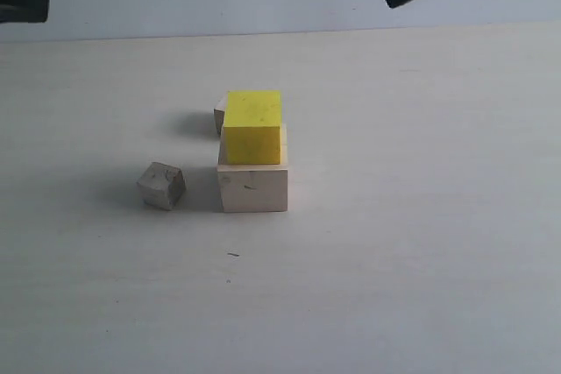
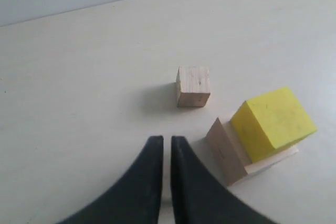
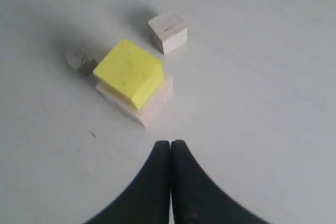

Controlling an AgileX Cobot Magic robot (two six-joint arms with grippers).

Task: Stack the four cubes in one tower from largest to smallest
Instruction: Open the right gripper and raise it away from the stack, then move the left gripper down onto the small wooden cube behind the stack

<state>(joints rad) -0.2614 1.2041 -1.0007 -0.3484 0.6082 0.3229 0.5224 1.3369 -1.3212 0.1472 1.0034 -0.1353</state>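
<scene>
Atop pale cube (image 1: 252, 188), yellow cube (image 1: 252, 127)

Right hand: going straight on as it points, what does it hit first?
Likely the big wooden cube under the yellow cube, near its edge. Depth is unclear; the right hand may meet bare table just before it.

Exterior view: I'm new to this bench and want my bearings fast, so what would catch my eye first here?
The bright yellow cube stands out at once, sitting on a large pale wooden cube near the middle of the table. Next comes a small greyish cube on the table left of that stack, apart from it and turned at an angle. Another small wooden cube peeks out behind the yellow one.
</scene>
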